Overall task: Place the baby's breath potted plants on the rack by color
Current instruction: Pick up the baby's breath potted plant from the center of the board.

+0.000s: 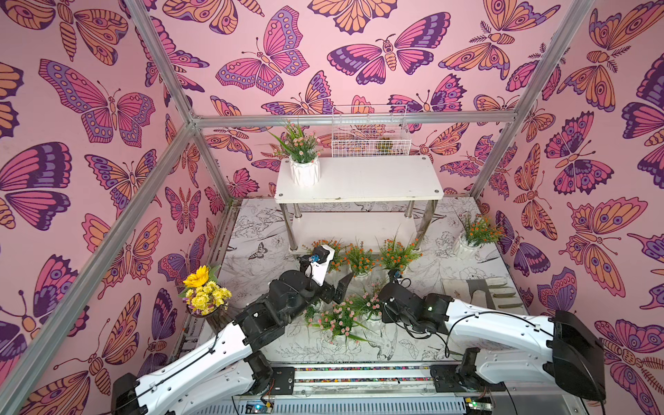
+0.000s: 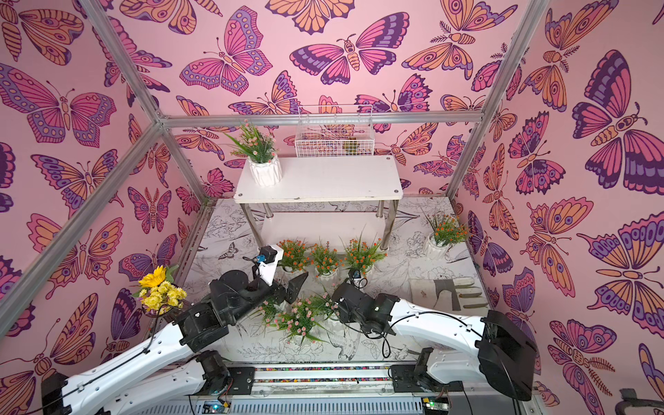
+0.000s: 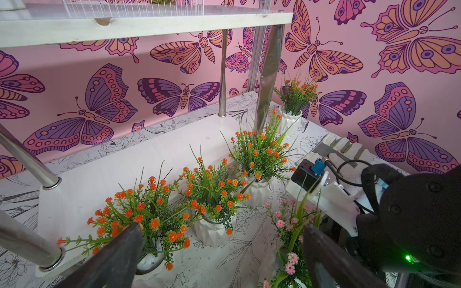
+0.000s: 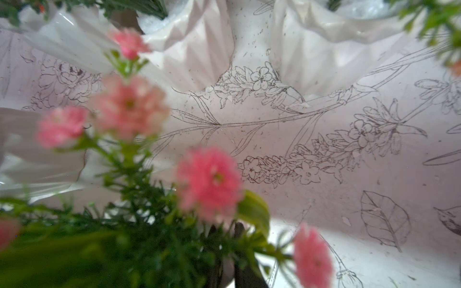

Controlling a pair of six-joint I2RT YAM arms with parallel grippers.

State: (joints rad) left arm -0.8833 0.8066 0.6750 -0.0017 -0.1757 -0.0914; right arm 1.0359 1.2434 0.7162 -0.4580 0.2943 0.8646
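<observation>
Left arm: reaches in from the near-left corner, forearm raised over the pink-flowered cluster, wrist aimed toward the rack.
Left claw: jaws apart and holding nothing. It hovers between the orange row and the pink cluster, and in the left wrist view its two dark fingers frame the orange pots.
Right arm: comes in low from the near right, elbow bent, wrist dipped into the pink cluster.
Right claw: buried in foliage in both top views. The right wrist view shows the dark fingers together at the foot of a sprig, clamped on the gripped pink plant.
Gripped pink plant, close up: blurred pink blooms on green stems fan out right in front of the lens.
Other pink plants: two more crowd beside it mid-table, the front pink plant and one half hidden under the left arm.
Shelved pink plant: upright in its white ribbed pot at the left end of the rack's top board.
Orange row: three pots side by side on the table, just in front of the rack's lower board.
Lone orange plant: well apart, by the right wall.
Sunflower bouquet: at the table's left edge, clear of both arms.
</observation>
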